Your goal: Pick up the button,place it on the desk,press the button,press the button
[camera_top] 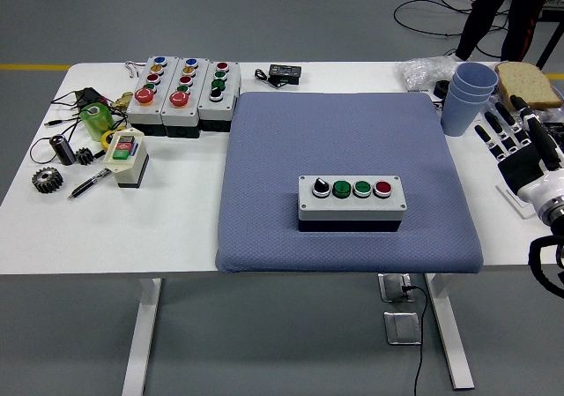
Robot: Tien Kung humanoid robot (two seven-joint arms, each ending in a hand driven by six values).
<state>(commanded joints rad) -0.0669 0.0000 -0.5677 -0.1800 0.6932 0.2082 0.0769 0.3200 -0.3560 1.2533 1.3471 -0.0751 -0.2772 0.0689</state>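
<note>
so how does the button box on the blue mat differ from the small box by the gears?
The button box on the blue mat is wide, grey-topped, with four controls in a row: black knob, two green, one red. The small box at the table's left is narrower, cream-coloured, showing only a green and a red control. Both have dark bases.

Right arm cut off by right edge, person cropped at top, bread slice slightly hidden by fingers

White table, blue-grey mat across its middle, control boxes far left, stacked cups right.
</note>
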